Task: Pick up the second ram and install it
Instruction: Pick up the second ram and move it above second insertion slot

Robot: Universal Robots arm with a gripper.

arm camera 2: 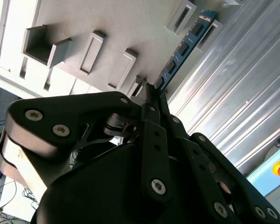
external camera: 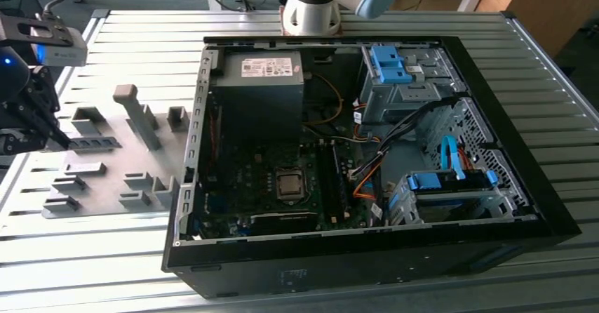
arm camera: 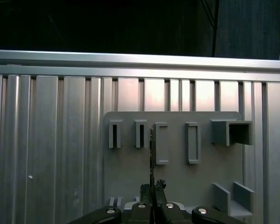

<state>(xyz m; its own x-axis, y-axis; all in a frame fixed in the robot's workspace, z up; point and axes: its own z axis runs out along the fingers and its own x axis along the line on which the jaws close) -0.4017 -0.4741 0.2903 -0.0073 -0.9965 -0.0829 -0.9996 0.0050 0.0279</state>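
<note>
The second ram (arm camera 2: 182, 49) is a thin blue-green strip with dark chips, and my gripper (arm camera 2: 154, 91) is shut on one end of it. In the first wrist view the ram (arm camera: 151, 151) appears edge-on, sticking out from the gripper (arm camera: 152, 187) over the grey fixture plate (arm camera: 177, 179), between two slotted blocks. Whether it touches the plate I cannot tell. In the exterior view the gripper (external camera: 56, 137) hangs over the plate's far-left part (external camera: 108, 176), well apart from the open computer case (external camera: 524, 208).
Long black memory slots (external camera: 330, 180) lie on the motherboard beside the processor socket (external camera: 289, 184) inside the case. Cables, blue drive brackets and a power supply (external camera: 260, 81) crowd the case. Several grey fixture blocks (external camera: 140, 120) stand on the plate. The table is ribbed metal.
</note>
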